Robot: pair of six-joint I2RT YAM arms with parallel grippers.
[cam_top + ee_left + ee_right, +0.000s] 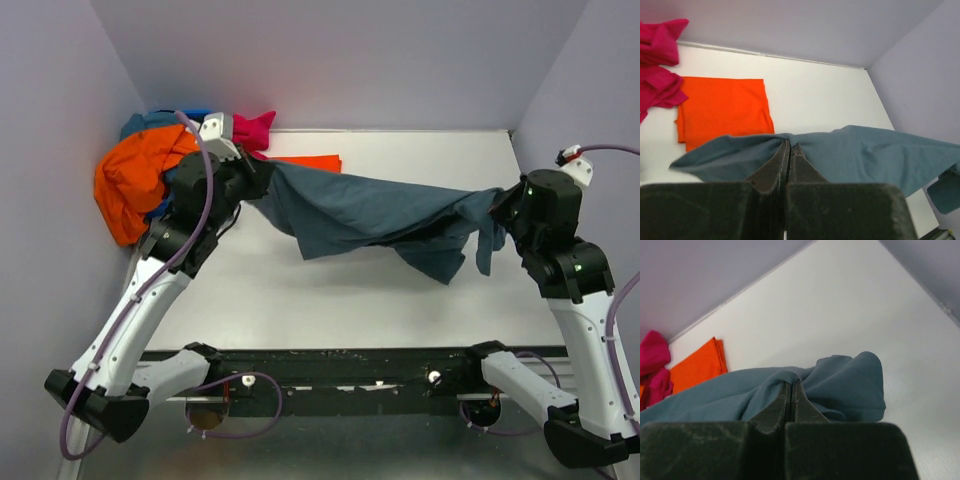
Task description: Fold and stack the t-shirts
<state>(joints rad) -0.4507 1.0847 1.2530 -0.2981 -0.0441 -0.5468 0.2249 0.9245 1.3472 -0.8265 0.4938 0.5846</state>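
Note:
A slate blue-grey t-shirt [380, 215] hangs stretched above the table between both arms. My left gripper [262, 178] is shut on its left end, and in the left wrist view [790, 145] the cloth [865, 155] wraps over the closed tips. My right gripper [505, 205] is shut on the right end; the right wrist view [791, 382] shows the cloth [850, 385] bunched over the tips. A folded bright orange-red t-shirt [312, 162] [722, 110] [695, 367] lies flat at the back of the table. A heap of t-shirts, orange [130, 180], magenta [250, 130] and blue, fills the back left corner.
Lilac walls [330, 60] close the white table [330, 290] at back, left and right. The magenta cloth [657, 65] [652, 365] lies just left of the folded shirt. The black base rail [340, 375] runs along the near edge.

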